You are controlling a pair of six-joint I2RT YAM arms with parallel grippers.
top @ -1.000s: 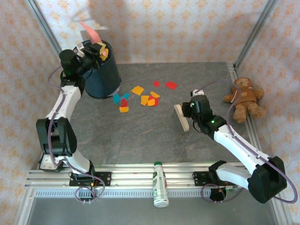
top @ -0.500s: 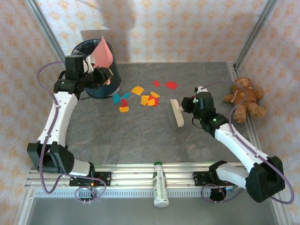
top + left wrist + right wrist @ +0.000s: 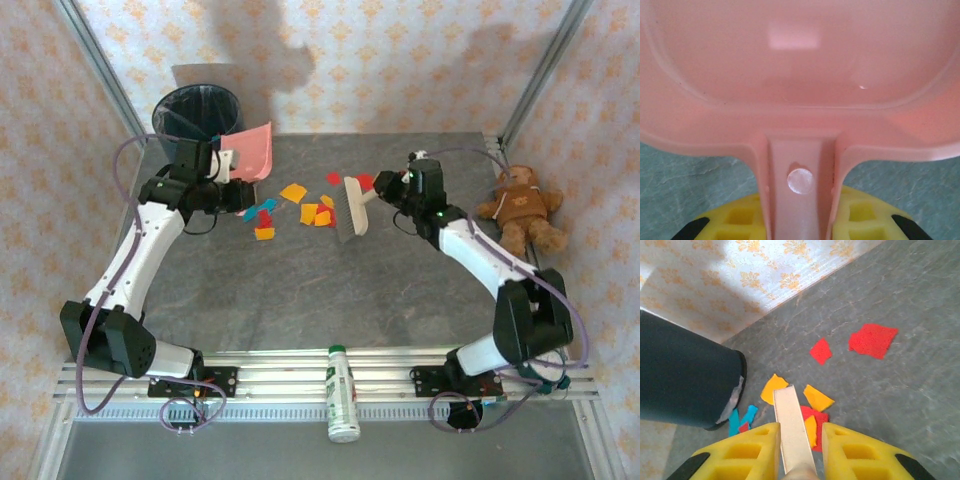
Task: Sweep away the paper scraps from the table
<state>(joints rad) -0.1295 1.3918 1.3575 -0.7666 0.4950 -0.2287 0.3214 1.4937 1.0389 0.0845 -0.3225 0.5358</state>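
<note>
Grey table (image 3: pixel 300 290) w/ paper scraps (image 3: pixel 309 212), floral-paper walls (image 3: pixel 400 60) around.

Glossy smooth pink plastic dustpan (image 3: pixel 800 60), matt grey stone-patterned table (image 3: pixel 300 290), flat matt paper scraps (image 3: pixel 872 340), pale bare-wood brush (image 3: pixel 792 425), smooth dark blue bin (image 3: pixel 680 375), ribbed silvery aluminium rails (image 3: pixel 280 375), fuzzy brown plush teddy (image 3: pixel 520 205), white plastic bottle (image 3: pixel 342 395), matt patterned wall (image 3: pixel 400 60).

Pink dustpan (image 3: pixel 255 152), multicoloured paper scraps (image 3: pixel 308 213)
</note>
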